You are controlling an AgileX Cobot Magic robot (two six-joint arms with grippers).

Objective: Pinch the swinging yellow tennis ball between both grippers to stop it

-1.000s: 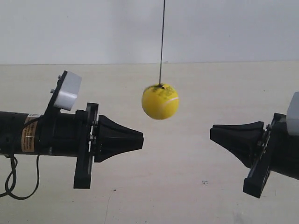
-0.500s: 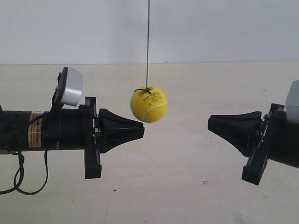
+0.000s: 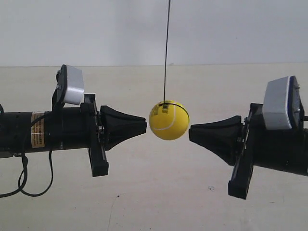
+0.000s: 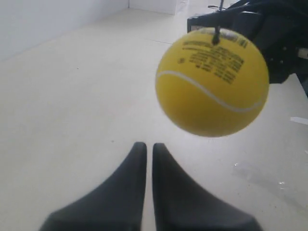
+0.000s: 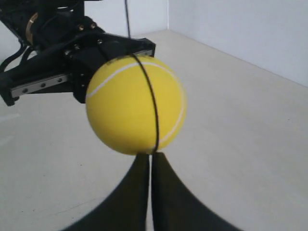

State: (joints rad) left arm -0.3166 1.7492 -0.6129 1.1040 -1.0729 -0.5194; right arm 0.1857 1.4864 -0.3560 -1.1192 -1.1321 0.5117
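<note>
The left gripper (image 3: 143, 126), jaws together on nothing, points at the yellow tennis ball (image 3: 168, 120) from its 9 o'clock, with the tip just short of it. The right gripper (image 3: 192, 134), jaws also together, meets the ball at 3 o'clock and seems to touch it. A dark string (image 3: 166, 53) rises at 12 o'clock. The ball's black print (image 4: 211, 54) and the left arm's orange sticker (image 3: 36, 130) are unreadable.

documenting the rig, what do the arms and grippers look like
Both arms are black cylinders ending in a black cross-plate and black tapered wedge fingers, each topped by a white-grey boxy module. The arm at the exterior view's left carries an orange label and a loose black cable.
</note>
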